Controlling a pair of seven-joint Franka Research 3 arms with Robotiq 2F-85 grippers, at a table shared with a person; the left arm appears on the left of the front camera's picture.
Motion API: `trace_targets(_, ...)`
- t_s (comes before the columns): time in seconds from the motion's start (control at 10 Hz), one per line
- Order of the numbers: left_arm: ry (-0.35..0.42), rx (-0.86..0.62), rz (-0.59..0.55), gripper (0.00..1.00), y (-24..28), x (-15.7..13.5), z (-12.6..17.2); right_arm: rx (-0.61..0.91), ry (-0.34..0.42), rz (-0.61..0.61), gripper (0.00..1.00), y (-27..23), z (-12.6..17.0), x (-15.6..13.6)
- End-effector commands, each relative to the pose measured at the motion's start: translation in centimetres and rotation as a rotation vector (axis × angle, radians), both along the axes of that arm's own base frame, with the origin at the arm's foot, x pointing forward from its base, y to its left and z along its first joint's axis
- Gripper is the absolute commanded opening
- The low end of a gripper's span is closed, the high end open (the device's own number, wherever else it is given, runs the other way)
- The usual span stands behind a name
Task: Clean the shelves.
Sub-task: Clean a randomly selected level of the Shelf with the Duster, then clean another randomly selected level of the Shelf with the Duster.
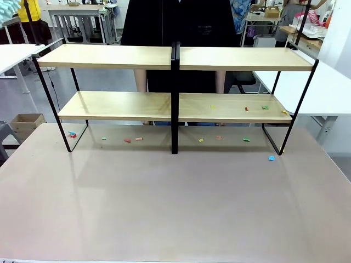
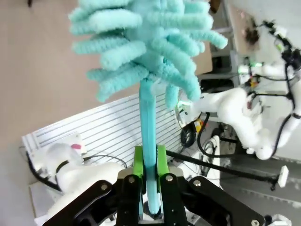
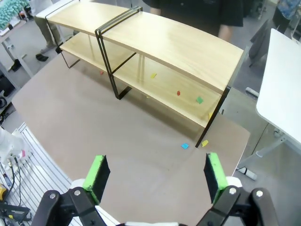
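No legible text or labels.

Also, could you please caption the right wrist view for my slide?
Open right gripper above the table, facing the shelves with coloured scraps on the lower board.

Near half of the table: bare, giving an open approach to the shelves from the robot's side. Central black post splits both tiers into left and right bays. A slanted end frame bars each outer end. Top boards bare, open from above. A person stands just behind the rack, closing the far side. White side table crowds the right end.
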State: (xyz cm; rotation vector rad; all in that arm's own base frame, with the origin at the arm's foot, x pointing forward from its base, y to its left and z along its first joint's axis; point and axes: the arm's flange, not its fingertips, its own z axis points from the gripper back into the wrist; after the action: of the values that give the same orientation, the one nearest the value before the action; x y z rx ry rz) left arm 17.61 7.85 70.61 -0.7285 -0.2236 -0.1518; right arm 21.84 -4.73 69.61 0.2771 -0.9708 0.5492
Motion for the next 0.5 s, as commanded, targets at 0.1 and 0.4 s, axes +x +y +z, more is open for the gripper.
trace_targets(0.1, 0.000, 0.000, 0.000, 0.12, 0.0, 0.0, 0.0, 0.003, -0.003, 0.005, 1.00, 0.0, 0.1, 0.0)
trace_targets(0.4, 0.000, 0.000, 0.000, 0.12, 0.0, 0.0, 0.0, 0.003, -0.003, 0.005, 1.00, 0.0, 0.1, 0.0)
